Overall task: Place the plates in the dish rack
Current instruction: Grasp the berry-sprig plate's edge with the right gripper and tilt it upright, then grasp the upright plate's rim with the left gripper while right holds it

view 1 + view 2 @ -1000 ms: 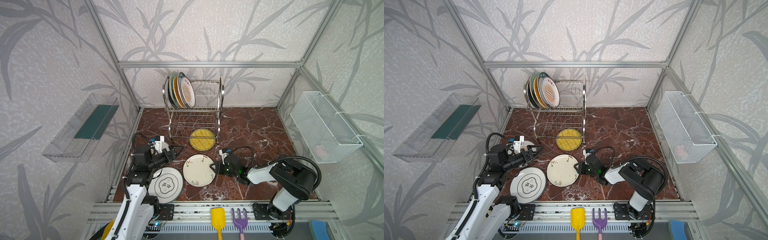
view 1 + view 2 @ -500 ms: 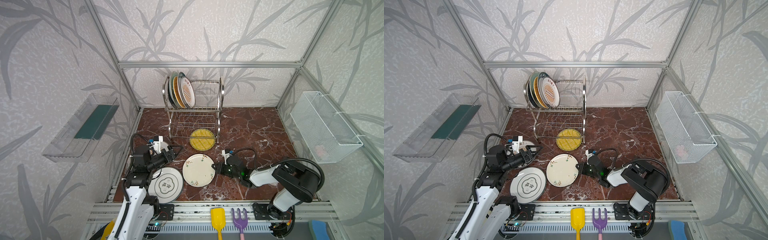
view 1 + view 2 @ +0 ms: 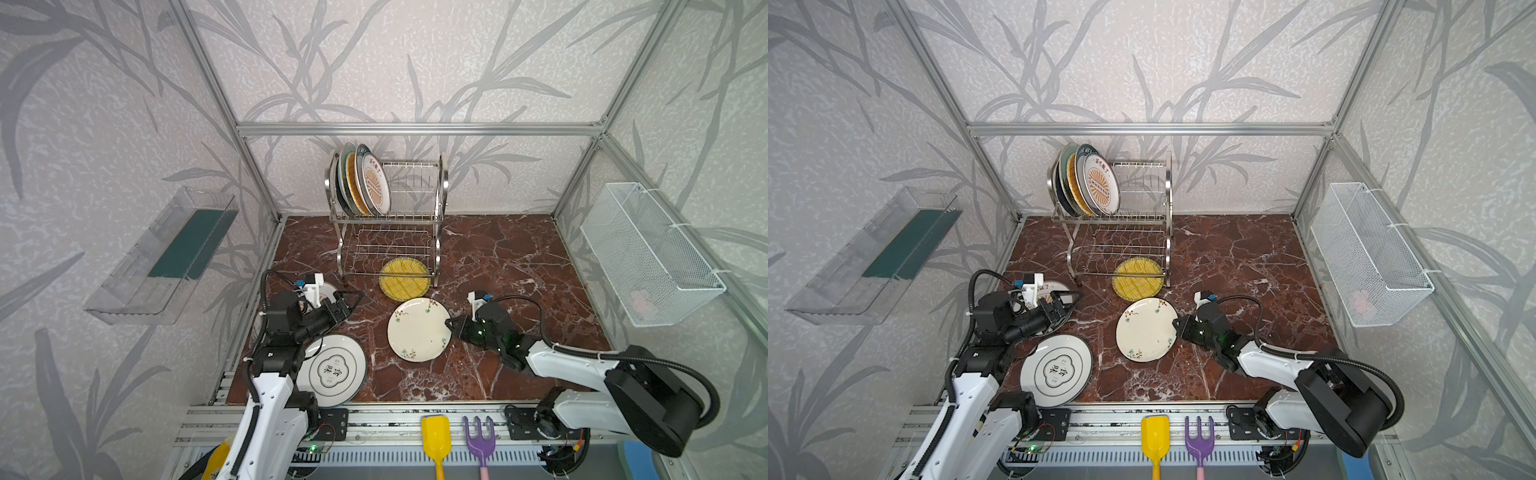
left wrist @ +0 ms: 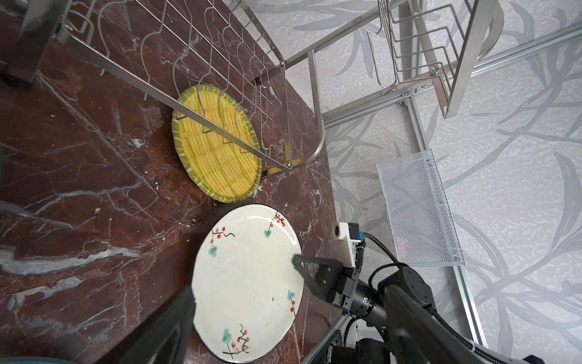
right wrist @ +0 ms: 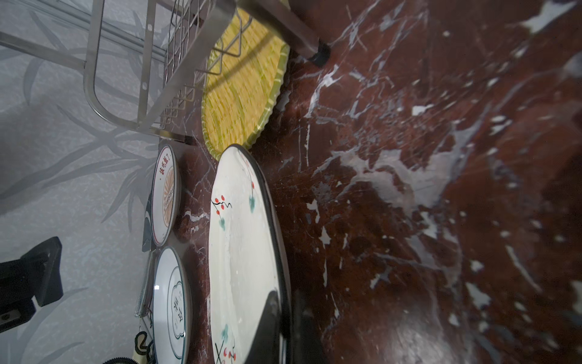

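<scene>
Your red-brown marble table point(image 3: 498, 257) carries everything, and at its back stands the dish rack point(image 3: 399, 216). There you have a tight group of plates on edge at the left end of the upper tier. The front one is an orange-sunburst plate point(image 3: 375, 186) with a dark-rimmed plate just behind it and the orange woven-look plate point(image 3: 352, 179) behind that; those further back overlap too much to count. On the right wall hangs the white wire-mesh basket point(image 3: 665, 266) with something pale pink point(image 3: 640, 300) in its near end, too blurred to name. On the left wall the clear plastic tray point(image 3: 124, 291) holds a flat dark green piece point(image 3: 191, 243). On the table you have four plates: the Chinese-character plate point(image 3: 332, 370) at the front left beside the left arm, the cream floral plate point(image 3: 417, 328) near the middle, the yellow striped plate point(image 3: 405, 278) partly under the rack's lower tier by its front right leg, and a second sunburst plate point(image 5: 165, 195) largely hidden under the left arm in both top views. Your right gripper point(image 3: 451, 323) is clamped tight on the cream floral plate's right rim, one finger above and one beneath. Your left gripper point(image 3: 355, 300) hovers with fingers spread wide, holding nothing, just beside the second sunburst plate.
</scene>
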